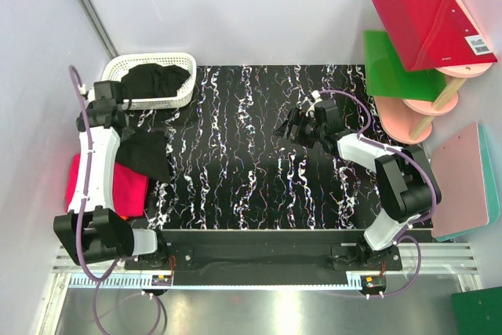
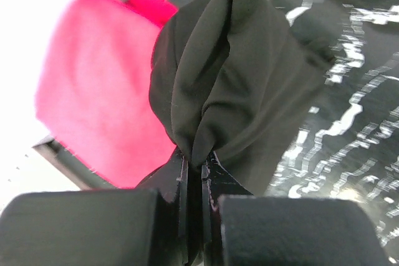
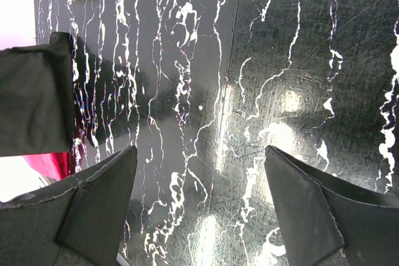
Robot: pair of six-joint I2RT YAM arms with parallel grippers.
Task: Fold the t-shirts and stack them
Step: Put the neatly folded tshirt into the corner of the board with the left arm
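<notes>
- You're seeing the black t-shirt as soft matt cloth, creasing.
- The pink t-shirt is looking like matt cloth too.
- The table top is shining glossy, smooth, white-veined black.
- The basket is showing white plastic lattice.

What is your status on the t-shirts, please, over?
Left gripper shut on black t-shirt, bunched, by folded pink t-shirt. Right gripper open, empty, over table. Second black t-shirt in basket. No obstruction seen.
</notes>
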